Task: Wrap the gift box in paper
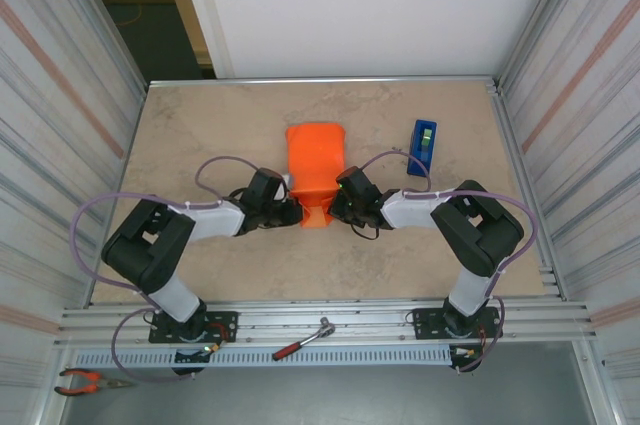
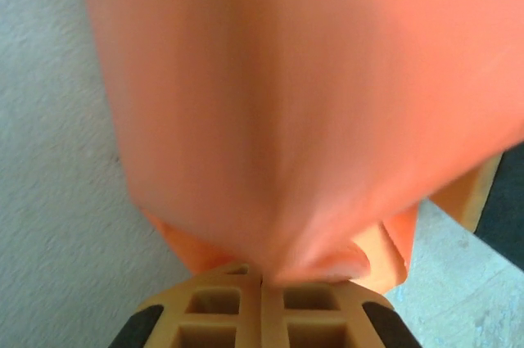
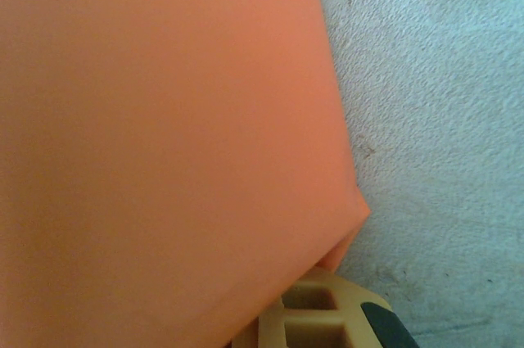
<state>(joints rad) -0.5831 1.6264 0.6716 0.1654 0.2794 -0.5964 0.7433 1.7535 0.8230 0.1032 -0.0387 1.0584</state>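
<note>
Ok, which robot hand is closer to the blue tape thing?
The right gripper: the blue tape dispenser sits on its side of the orange paper.

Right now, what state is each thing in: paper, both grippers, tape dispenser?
Paper: folded into a narrow hump, near end gathered between the grippers.
Left gripper: shut on the paper, sheet bunched at its fingertips.
Right gripper: shut on the paper's near end.
Tape dispenser: apart, right of the paper, untouched.

Wrist-view paper (image 2: 311,102) — blurred, edge-cropped
</note>
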